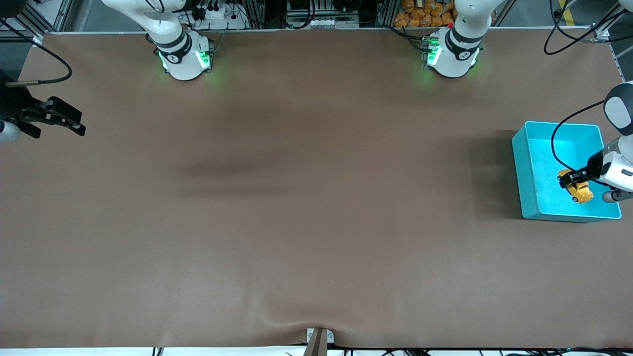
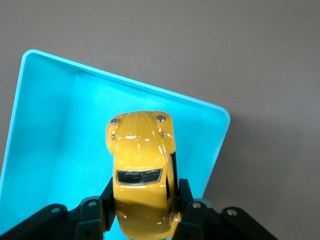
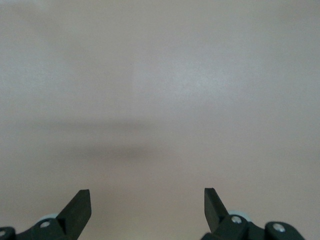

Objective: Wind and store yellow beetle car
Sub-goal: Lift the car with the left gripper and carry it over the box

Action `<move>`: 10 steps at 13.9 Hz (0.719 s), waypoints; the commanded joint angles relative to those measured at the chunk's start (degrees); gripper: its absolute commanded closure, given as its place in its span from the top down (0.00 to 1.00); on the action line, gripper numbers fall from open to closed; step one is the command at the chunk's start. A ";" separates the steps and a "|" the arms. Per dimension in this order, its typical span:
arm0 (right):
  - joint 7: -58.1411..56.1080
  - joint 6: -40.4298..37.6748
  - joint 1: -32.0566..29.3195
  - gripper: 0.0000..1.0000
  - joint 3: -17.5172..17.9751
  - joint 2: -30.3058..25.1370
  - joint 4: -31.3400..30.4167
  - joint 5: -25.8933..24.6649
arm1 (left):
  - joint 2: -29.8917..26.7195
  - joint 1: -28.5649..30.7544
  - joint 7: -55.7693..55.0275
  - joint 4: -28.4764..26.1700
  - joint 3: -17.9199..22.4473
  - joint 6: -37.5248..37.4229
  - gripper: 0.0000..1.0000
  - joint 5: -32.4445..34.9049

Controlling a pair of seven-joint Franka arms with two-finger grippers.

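At the right arm's end of the brown table point(image 1: 296, 198) the right gripper point(image 1: 63, 121) waits in the air over bare tabletop, its fingers point(image 3: 77, 210) spread wide with nothing between them.

Toward the left arm's end stands a teal bin point(image 1: 524, 173), open at the top. The left gripper point(image 1: 573, 179) hangs over the bin, clamped on the yellow car point(image 1: 579, 190). In the left wrist view the two black fingers point(image 2: 192, 210) press the car point(image 2: 142, 165) at its rear flanks, and its rounded nose points out over the bin's floor point(image 2: 65, 140). The car does not touch that floor; it is held well above it.
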 commanded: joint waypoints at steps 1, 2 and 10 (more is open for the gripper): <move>0.64 -0.65 -0.90 1.00 0.78 0.43 0.80 -0.69 | 2.00 2.84 6.71 1.17 -0.67 -1.10 0.00 1.60; 0.64 -0.65 -0.99 1.00 0.70 0.52 0.80 -0.69 | 2.53 3.81 8.91 1.25 -0.67 -1.10 0.00 1.60; 0.64 -0.65 -1.69 1.00 0.61 0.52 1.06 -0.69 | 7.36 6.45 12.27 0.38 -0.76 1.80 0.00 9.42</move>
